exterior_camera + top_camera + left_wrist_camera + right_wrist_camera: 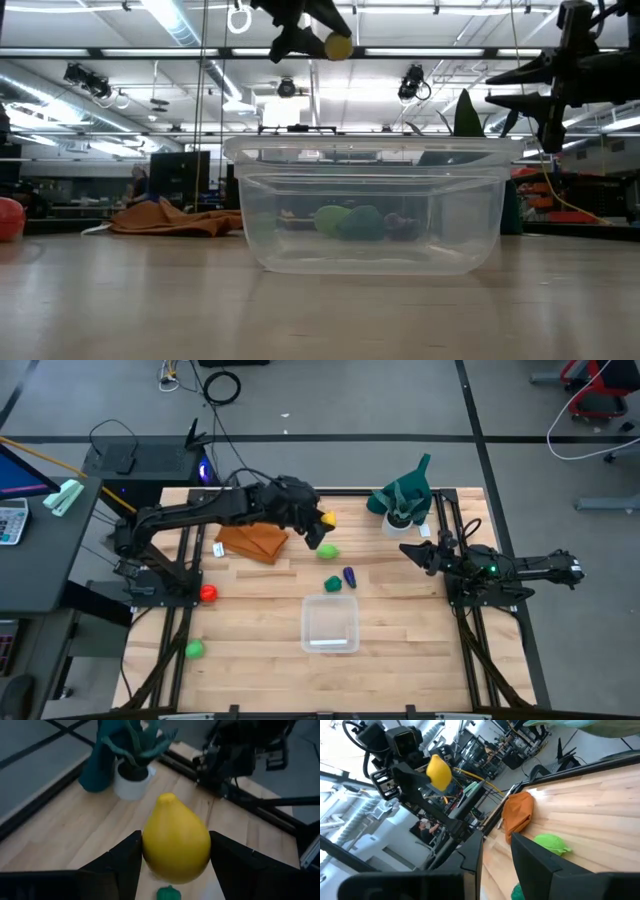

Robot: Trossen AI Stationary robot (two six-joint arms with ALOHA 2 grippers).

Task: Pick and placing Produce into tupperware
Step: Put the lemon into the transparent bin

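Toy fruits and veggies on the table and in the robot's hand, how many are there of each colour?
Yellow: 1, the yellow fruit held up in the left gripper
Red: 1, the red piece
Light green: 2, one light green piece and another
Dark green: 1, the dark green piece
Purple: 1, the purple piece
Total: 6

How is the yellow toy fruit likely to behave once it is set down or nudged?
The yellow fruit looks rounded and smooth with a tapered tip, so it would probably roll or wobble. It seems light, since the left end effector carries it pinched only at its sides; that smooth skin might slip.
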